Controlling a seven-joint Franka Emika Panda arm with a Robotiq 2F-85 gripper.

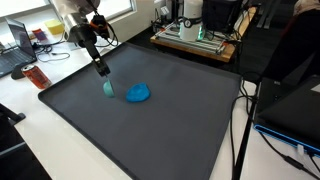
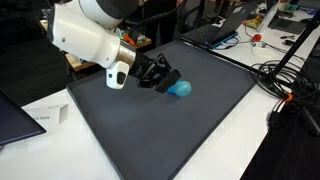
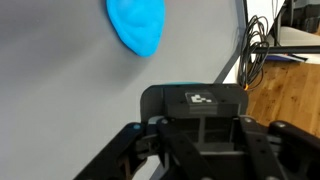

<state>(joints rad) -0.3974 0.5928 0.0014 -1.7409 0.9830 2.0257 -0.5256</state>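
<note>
Teal-green and small, a rounded piece (image 1: 108,90) is held above the dark grey mat (image 1: 150,135) between the tips of the gripper (image 1: 102,71). It is the thing the hand is closest to. In an exterior view the arm is reaching in from the mat's corner with the fingers pointing steeply down around the piece. The tips are touching it, and the hand is partly closed. The wrist view is showing mostly the black housing, with a thin sliver of teal peeking out just past it.

I'd judge the hand is angled downward like this because it took hold of the piece from above.

The piece is looking pale and matt, somewhat taller than wide, and upright. It is too small for me to name it with any confidence.

Just to one side of the hand, a bright blue lump (image 1: 138,93) is lying on the mat. It is rounded and soft-looking, like crumpled cloth or putty, and it is near the piece but not touching it. Further out, beyond the mat's edge, black cables (image 3: 258,50) are trailing off the table.
</note>
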